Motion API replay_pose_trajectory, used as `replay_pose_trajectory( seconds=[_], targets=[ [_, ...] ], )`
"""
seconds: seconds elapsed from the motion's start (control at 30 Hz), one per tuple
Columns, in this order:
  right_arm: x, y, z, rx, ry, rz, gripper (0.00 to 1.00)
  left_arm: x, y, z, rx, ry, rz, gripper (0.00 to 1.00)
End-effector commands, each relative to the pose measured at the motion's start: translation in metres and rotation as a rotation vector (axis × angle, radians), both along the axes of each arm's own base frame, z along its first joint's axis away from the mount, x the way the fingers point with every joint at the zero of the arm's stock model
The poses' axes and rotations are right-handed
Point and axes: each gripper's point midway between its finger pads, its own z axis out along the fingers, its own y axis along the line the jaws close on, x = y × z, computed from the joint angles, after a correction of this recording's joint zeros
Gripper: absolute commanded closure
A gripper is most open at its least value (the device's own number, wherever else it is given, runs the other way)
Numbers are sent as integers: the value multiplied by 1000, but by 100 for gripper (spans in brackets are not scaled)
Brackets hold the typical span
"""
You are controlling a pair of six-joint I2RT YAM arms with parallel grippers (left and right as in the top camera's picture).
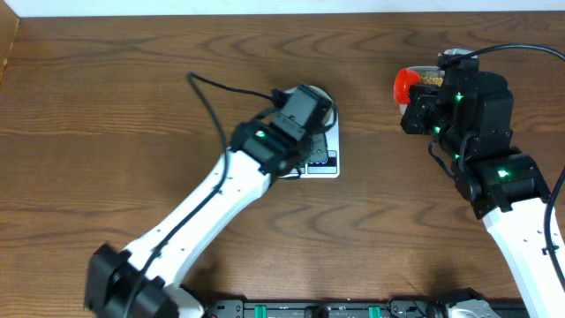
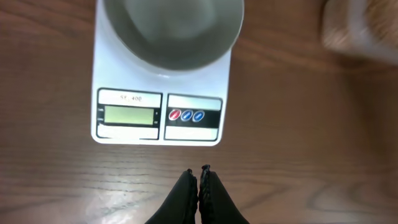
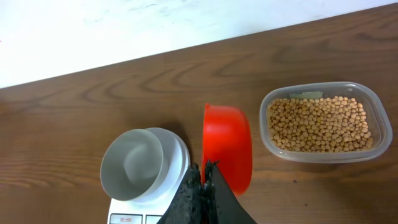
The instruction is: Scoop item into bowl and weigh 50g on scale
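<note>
Overhead, the scale [image 1: 325, 165] is half covered by the left arm [image 1: 265, 146]. From the left wrist, the left claw [image 2: 199, 177] is seen pressed shut with nothing held, just before the scale, on which the bowl [image 2: 171, 31] is set. From the right wrist, the right claw [image 3: 204, 169] is seen clamped on a red scoop [image 3: 227, 146] beside the scale. The beans [image 3: 317, 124] are kept in a tub [image 3: 379, 134] past the scoop.

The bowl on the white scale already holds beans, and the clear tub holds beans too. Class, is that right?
Not quite. The bowl on the scale is empty, as the right wrist view shows. The clear tub does hold beans.
</note>
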Motion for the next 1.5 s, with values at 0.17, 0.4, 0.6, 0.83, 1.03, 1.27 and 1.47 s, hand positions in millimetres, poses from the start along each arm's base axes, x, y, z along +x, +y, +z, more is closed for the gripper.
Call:
replay_pose_trajectory(
  seconds=[0.17,0.4,0.6,0.83,1.03,1.27,1.47],
  targets=[
    [2,-4,10,-10,-22,-7,99,0,6,-63,242,40,-71,93],
    [1,-3,9,-7,-16,-3,99,3,10,-93,320,78,-92,92],
    [1,-2,9,-6,-15,-1,99,4,14,-110,362,100,-89,93],
    [1,-2,9,-7,-14,-1,99,7,10,-113,355,91,-87,93],
    [1,-2,9,-6,-14,-1,99,8,8,-113,324,93,-16,93],
    [0,-2,8,-7,-9,0,99,14,2,-114,285,78,37,93],
    [-1,-3,6,-9,1,0,99,14,2,-122,295,88,35,93]
  ],
)
